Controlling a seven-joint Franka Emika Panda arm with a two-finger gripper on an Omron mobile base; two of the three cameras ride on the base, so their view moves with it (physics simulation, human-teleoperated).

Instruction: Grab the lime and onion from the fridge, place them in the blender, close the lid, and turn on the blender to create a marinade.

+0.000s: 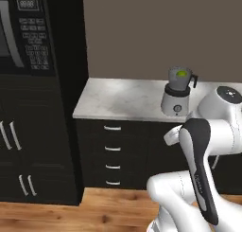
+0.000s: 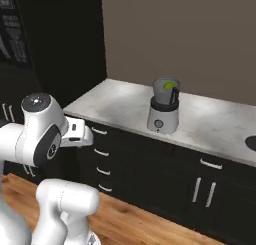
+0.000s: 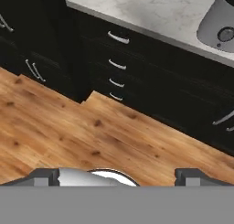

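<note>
The blender (image 1: pixel 177 91) stands on the marble counter (image 1: pixel 118 101) with its jar mouth uncovered. The lime (image 1: pixel 181 74) lies inside the jar as a bright green ball, also visible from the other side as the lime (image 2: pixel 169 85) in the blender (image 2: pixel 163 111). My arm is folded back in front of the counter, well short of the blender. My gripper (image 3: pixel 121 178) is open with nothing between its fingers and looks down at the wooden floor. The blender's grey base (image 3: pixel 218 29) sits at the hand view's upper right. The onion and fridge are out of view.
Black drawers (image 1: pixel 112 155) with silver handles run under the counter. A tall black cabinet column with a built-in microwave (image 1: pixel 21 30) stands to the left. A dark round shape (image 2: pixel 251 143) sits at the counter's right end. Wooden floor (image 3: pixel 68 127) lies below.
</note>
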